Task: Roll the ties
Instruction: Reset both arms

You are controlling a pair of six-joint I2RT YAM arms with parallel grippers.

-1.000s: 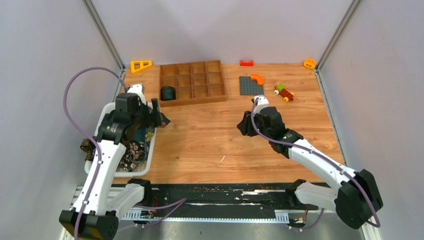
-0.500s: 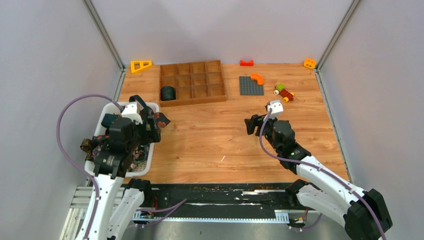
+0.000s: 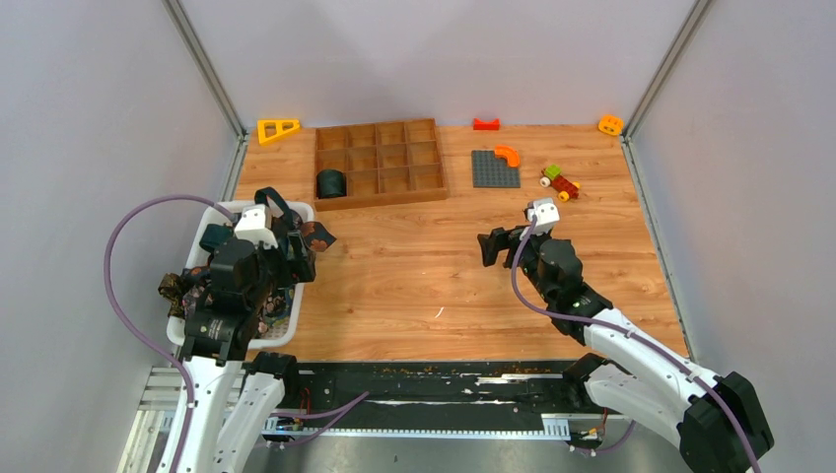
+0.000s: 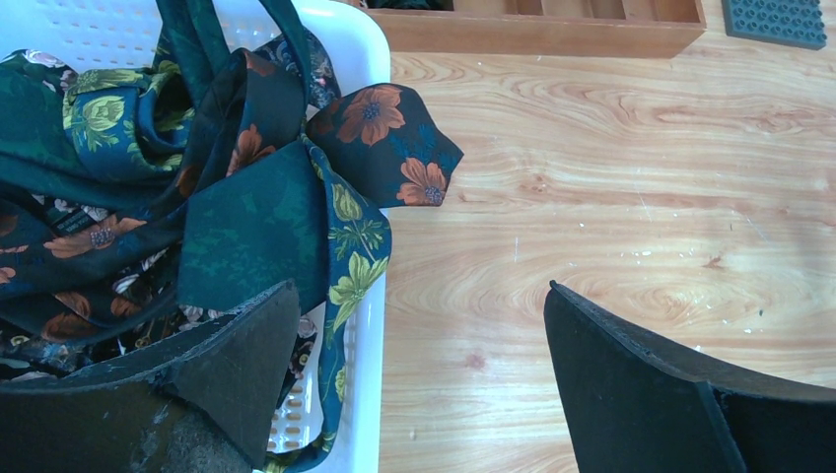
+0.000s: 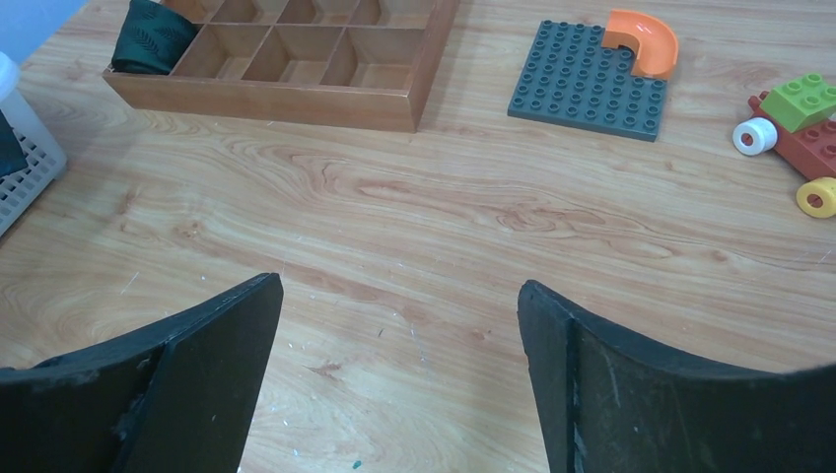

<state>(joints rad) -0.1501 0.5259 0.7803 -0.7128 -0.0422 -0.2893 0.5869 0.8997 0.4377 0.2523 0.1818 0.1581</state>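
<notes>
From above, a heap of dark green, teal and brown floral fabric neckties (image 3: 279,307) lies tangled in the white plastic slotted basket (image 3: 286,335), and beyond the basket's far end one dark rolled tie (image 3: 330,183) stands in the near-left cell of the wooden divided tray (image 3: 394,197). The left arm (image 3: 212,325) hangs over the basket, drawn back toward its near end compared with a second ago. The right arm (image 3: 592,320) hovers well apart from the basket over bare tabletop (image 3: 414,266), moved slightly forward and lifted, and its jaws stand wider than they did a second ago. The left wrist view shows the left jaws fully spread and empty, one finger above the ties (image 4: 246,207) and the other outside the basket rim (image 4: 367,394). A pointed, orange-flowered tie end (image 4: 389,138) droops over that rim. The cloth looks light, limp and probably slick, so it would likely sag and slide. That free end seems the best place to pinch it, drawing slowly so the knot of ties does not follow. The right wrist view shows the right jaws wide apart with nothing between them, the basket corner (image 5: 25,158) at the far left, and the rolled tie (image 5: 148,39) beyond it.
</notes>
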